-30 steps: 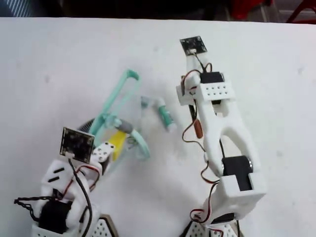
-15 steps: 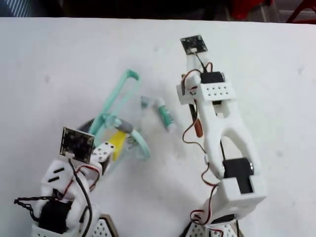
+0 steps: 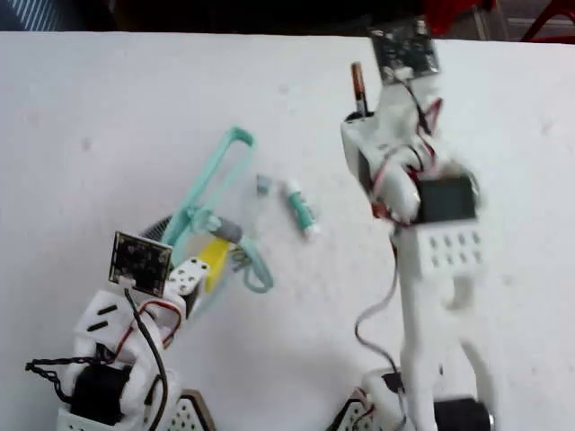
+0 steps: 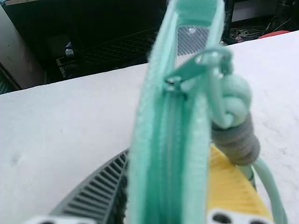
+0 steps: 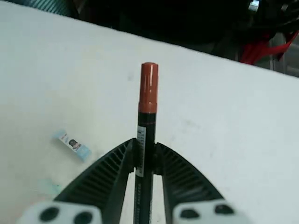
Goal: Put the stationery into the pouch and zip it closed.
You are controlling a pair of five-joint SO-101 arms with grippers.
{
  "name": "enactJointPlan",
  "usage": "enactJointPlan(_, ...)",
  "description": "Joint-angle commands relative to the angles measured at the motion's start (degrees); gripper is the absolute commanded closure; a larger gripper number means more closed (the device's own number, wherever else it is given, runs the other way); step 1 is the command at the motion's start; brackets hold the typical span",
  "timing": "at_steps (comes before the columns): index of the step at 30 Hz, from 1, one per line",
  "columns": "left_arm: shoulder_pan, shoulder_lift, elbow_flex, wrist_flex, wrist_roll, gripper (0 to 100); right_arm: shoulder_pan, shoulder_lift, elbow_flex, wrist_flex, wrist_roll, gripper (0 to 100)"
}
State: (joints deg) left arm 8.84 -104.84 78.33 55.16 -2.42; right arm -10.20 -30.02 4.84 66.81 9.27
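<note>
Risen, right gripper point(image 5: 145, 145) clamps marker point(image 5: 149, 88); left gripper point(image 4: 170, 156) pinches pouch point(image 4: 152, 116), its wrist view revealing zipper pull point(image 4: 196, 68).

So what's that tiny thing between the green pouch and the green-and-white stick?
A small pale-blue eraser. In the high view it lies flat between the pouch and the stick, nearer the stick's top end.

Dark room point(image 3: 225, 13) beyond white table point(image 3: 81, 90); red item point(image 3: 454, 13) far right.
</note>
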Motion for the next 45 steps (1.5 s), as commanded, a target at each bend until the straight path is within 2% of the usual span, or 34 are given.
enactJointPlan(1,0.22,0.04,-0.44,-1.32,0.44,75,-0.57,-8.92,-0.70,1.27,-0.44,98.1)
enactJointPlan(11,0.22,0.04,-0.44,-1.32,0.53,75,-0.66,-26.15,-0.62,3.47,-0.44,98.1)
enactJointPlan(19,0.22,0.04,-0.44,-1.23,0.53,75,-10.59,-34.77,-0.62,7.96,-0.35,98.1)
enactJointPlan(26,0.22,0.04,-0.44,-1.23,0.53,75,-11.91,-40.92,6.24,6.37,-0.09,98.1)
enactJointPlan(30,0.22,0.04,-0.44,-1.23,0.53,75,-11.74,-47.34,15.38,0.75,0.00,98.1)
enactJointPlan(36,0.22,0.04,-0.44,-1.23,0.53,75,-12.09,-57.10,26.55,-14.29,0.00,98.1)
enactJointPlan(39,0.22,0.04,-0.44,-1.23,0.53,75,-13.05,-57.10,27.16,-20.35,-0.35,98.1)
enactJointPlan(45,2.77,0.04,-0.44,-1.14,0.35,75,-21.85,-48.13,26.90,-31.25,-0.18,98.1)
